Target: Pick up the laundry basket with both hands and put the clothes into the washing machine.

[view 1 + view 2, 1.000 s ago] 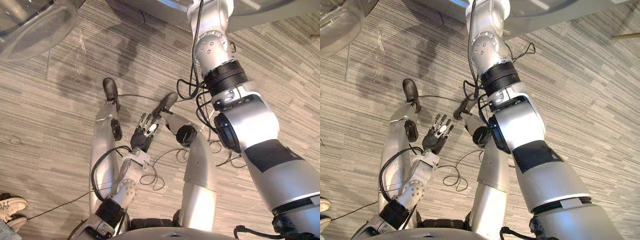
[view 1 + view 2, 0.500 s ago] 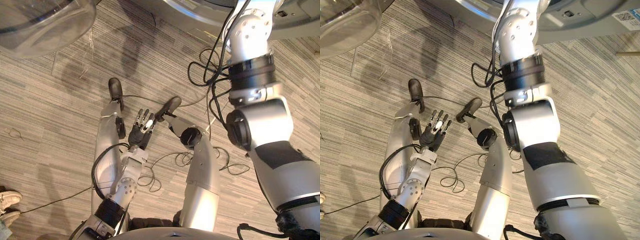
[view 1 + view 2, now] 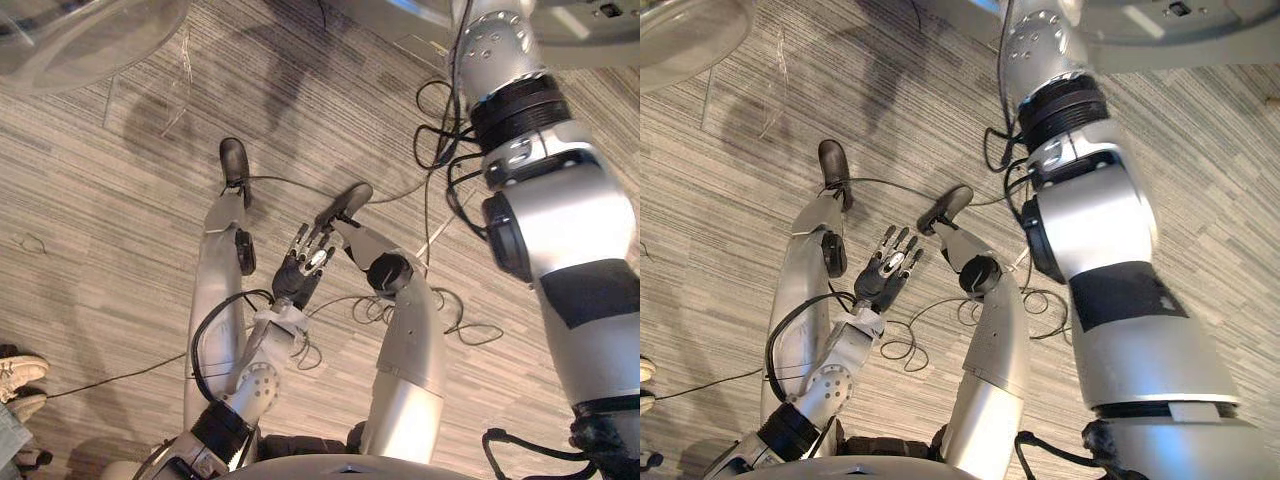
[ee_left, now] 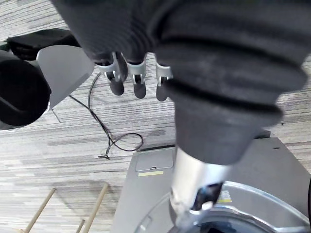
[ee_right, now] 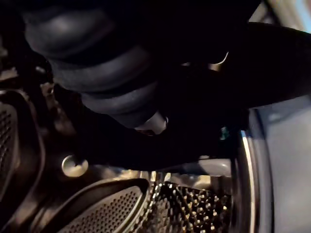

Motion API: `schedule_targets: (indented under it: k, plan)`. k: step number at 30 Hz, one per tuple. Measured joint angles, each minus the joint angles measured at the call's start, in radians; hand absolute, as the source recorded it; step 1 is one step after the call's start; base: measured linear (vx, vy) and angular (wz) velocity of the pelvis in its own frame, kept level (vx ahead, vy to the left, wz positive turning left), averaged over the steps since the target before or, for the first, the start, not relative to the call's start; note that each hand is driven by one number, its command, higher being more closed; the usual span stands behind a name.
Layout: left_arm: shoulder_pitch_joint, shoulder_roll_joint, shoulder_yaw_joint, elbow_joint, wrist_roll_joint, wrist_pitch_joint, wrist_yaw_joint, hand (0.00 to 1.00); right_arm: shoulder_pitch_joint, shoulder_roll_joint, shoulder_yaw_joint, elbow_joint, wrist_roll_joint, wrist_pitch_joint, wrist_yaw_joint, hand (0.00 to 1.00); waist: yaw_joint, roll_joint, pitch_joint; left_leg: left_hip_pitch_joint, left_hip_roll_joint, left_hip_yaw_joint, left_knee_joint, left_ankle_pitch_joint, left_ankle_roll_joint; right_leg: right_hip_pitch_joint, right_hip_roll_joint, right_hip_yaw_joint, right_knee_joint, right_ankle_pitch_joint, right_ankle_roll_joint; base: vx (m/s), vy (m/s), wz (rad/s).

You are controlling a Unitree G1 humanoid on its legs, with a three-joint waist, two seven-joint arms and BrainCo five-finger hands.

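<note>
Clothes: whether any lay in the drum [image 5: 194,208] or in the right robot hand [image 5: 112,97] could not be told; everything before the perforated wall was dark.
Washing machine [image 4: 272,165]: stood ahead of the robot, with the right arm reaching through its round opening.
Risk, snagging: cloth could probably catch on the opening's rim or a drum paddle and drag back out if the arm withdrew with anything hooked on it.
Risk, collision: the arm sat close to the rim, so a sideways pull would likely knock it against the metal edge.
Risk, door: the glass door [image 3: 70,30] hung open to the robot's left and could be struck by a wide swing.
Right robot hand: deep inside the drum; apart, together or clamped on cloth, it could not be told.
Left robot hand [image 3: 305,265]: hung low over the striped floor [image 3: 100,200], fingers straight and spread, holding and touching nothing.
Bystander: a person's shoe [image 3: 20,372] rested at the floor's edge, well apart.
</note>
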State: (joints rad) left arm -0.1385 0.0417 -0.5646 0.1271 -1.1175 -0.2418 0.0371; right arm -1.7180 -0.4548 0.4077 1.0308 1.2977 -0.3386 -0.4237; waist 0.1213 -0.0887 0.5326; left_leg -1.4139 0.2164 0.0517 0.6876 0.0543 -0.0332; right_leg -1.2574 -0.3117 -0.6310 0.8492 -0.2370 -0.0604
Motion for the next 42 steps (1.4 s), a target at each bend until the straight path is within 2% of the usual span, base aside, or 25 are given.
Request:
schedule_targets:
  k: [4, 5, 7, 9, 10, 16, 18, 20, 24, 26, 31, 32, 35, 37, 40, 42]
  plan:
    - [0.013, 0.015, -0.03, -0.028, -0.003, -0.007, -0.001, 0.0, -0.211, -0.118, 0.153, 0.018, 0.002, 0.017, 0.0, 1.0, -0.009, 0.0, 0.0, 0.013, -0.001, -0.009, -0.009, 0.014, 0.004, 0.029, 0.01, -0.021, -0.026, 0.015, -0.027, 0.01, -0.012, 0.03]
    - [0.022, 0.014, -0.033, -0.045, -0.011, -0.01, -0.004, 0.0, -0.24, -0.139, 0.23, 0.045, 0.0, 0.0, 0.028, 1.0, -0.009, 0.0, 0.0, 0.021, 0.003, -0.011, -0.01, 0.014, 0.003, 0.041, 0.019, -0.024, -0.04, 0.02, -0.034, 0.0, -0.02, -0.03]
    - [0.063, 0.01, -0.035, -0.099, -0.019, -0.026, -0.021, 0.0, -0.258, -0.146, 0.249, 0.039, 0.014, 0.017, 0.026, 1.0, -0.014, 0.0, 0.0, 0.02, 0.005, -0.009, -0.012, 0.013, 0.004, 0.043, 0.022, -0.027, -0.05, 0.024, -0.039, 0.0, -0.019, -0.08]
    - [0.083, 0.005, -0.03, -0.118, -0.021, -0.034, -0.028, 0.0, -0.266, -0.143, 0.258, 0.035, 0.012, 0.009, 0.026, 1.0, -0.015, 0.0, 0.0, 0.019, 0.01, -0.006, -0.01, 0.011, 0.008, 0.044, 0.027, -0.029, -0.052, 0.032, -0.036, 0.0, -0.025, -0.11]
    - [0.083, 0.005, -0.026, -0.118, -0.02, -0.036, -0.028, 0.0, -0.266, -0.142, 0.261, 0.036, 0.015, 0.009, 0.026, 0.0, -0.016, 0.0, 0.0, 0.018, 0.01, -0.007, -0.009, 0.01, 0.009, 0.044, 0.028, -0.029, -0.051, 0.032, -0.037, 0.0, 0.0, 0.0]
    - [0.117, 0.02, -0.016, -0.168, -0.019, -0.04, -0.036, 0.0, -0.266, -0.158, 0.232, -0.003, 0.073, -0.077, 0.032, 0.0, -0.015, -0.001, 0.0, -0.032, 0.014, -0.026, 0.011, 0.008, 0.005, 0.01, 0.026, -0.033, -0.038, 0.025, -0.027, 0.0, -0.029, 0.0]
    - [0.118, 0.021, -0.008, -0.18, -0.019, -0.04, -0.036, 0.0, -0.246, -0.154, 0.182, -0.038, 0.089, -0.094, 0.034, 0.0, -0.015, -0.002, 0.001, -0.045, 0.014, -0.027, 0.027, 0.006, 0.008, 0.001, 0.022, -0.033, -0.027, 0.025, -0.026, 0.0, -0.032, -0.03]
    - [0.118, 0.021, 0.003, -0.195, -0.018, -0.04, -0.034, 0.0, -0.164, -0.14, 0.059, -0.063, 0.092, -0.112, 0.042, 0.0, -0.018, -0.002, 0.001, -0.047, 0.014, -0.032, 0.037, -0.008, 0.007, 0.005, 0.021, -0.032, -0.021, 0.021, -0.019, -0.02, -0.035, -0.03]
    - [0.118, 0.029, 0.004, -0.194, -0.018, -0.039, -0.022, 0.0, -0.06, -0.132, -0.033, -0.063, 0.111, -0.114, 0.04, 0.0, -0.03, -0.002, 0.001, -0.038, 0.018, -0.025, 0.033, -0.008, 0.008, 0.015, 0.022, -0.032, -0.031, 0.025, -0.002, -0.02, -0.016, -0.03]
    - [0.118, 0.04, 0.004, -0.192, -0.017, -0.038, -0.02, 0.0, 0.004, -0.102, -0.038, -0.054, 0.111, -0.102, 0.039, 0.0, -0.045, -0.003, 0.001, -0.025, 0.02, -0.02, 0.023, -0.006, 0.006, 0.026, 0.026, -0.032, -0.048, 0.035, 0.013, -0.03, -0.015, -0.07]
    - [0.117, 0.04, 0.004, -0.171, -0.017, -0.029, -0.02, 0.0, 0.098, -0.045, -0.02, 0.0, 0.106, -0.066, 0.045, 0.0, -0.046, -0.006, -0.001, 0.001, 0.021, -0.009, 0.002, -0.002, 0.007, 0.039, 0.033, -0.023, -0.07, 0.045, 0.027, -0.01, -0.007, -0.04]
    - [0.113, 0.04, 0.004, -0.153, -0.017, -0.027, -0.02, 0.0, 0.102, -0.029, -0.019, 0.01, 0.108, -0.047, 0.045, 0.0, -0.045, -0.007, -0.002, 0.003, 0.021, -0.007, 0.002, -0.001, 0.008, 0.039, 0.033, -0.02, -0.07, 0.046, 0.026, 0.0, 0.0, 0.0]
    - [0.11, 0.039, 0.004, -0.133, -0.017, -0.021, -0.021, 0.0, 0.14, -0.007, -0.015, 0.009, 0.108, -0.03, 0.055, 0.0, -0.046, -0.013, -0.005, 0.004, 0.021, -0.005, 0.006, -0.001, 0.01, 0.039, 0.033, -0.017, -0.07, 0.049, 0.02, 0.0, 0.0, 0.0]
    - [0.098, 0.037, 0.004, -0.11, -0.017, -0.019, -0.024, 0.0, 0.181, 0.012, 0.009, 0.01, 0.105, -0.013, 0.087, 0.0, -0.046, -0.018, -0.009, 0.006, 0.022, -0.002, 0.009, -0.004, 0.014, 0.04, 0.034, -0.013, -0.07, 0.051, 0.017, 0.0, 0.0, 0.0]
    - [0.073, 0.036, 0.012, -0.083, -0.018, -0.018, -0.03, 0.0, 0.225, 0.026, 0.017, 0.01, 0.022, 0.021, 0.121, 0.0, -0.045, -0.018, -0.009, 0.017, 0.022, 0.0, 0.009, -0.005, 0.016, 0.051, 0.034, -0.012, -0.071, 0.051, 0.016, 0.0, 0.0, 0.0]
    - [0.067, 0.037, 0.026, -0.06, -0.019, -0.019, -0.037, 0.0, 0.267, 0.052, 0.024, 0.01, -0.011, 0.033, 0.136, 0.0, -0.047, -0.029, -0.016, 0.03, 0.025, 0.003, 0.007, -0.006, 0.015, 0.062, 0.038, -0.011, -0.077, 0.052, 0.016, -0.02, -0.025, -0.05]
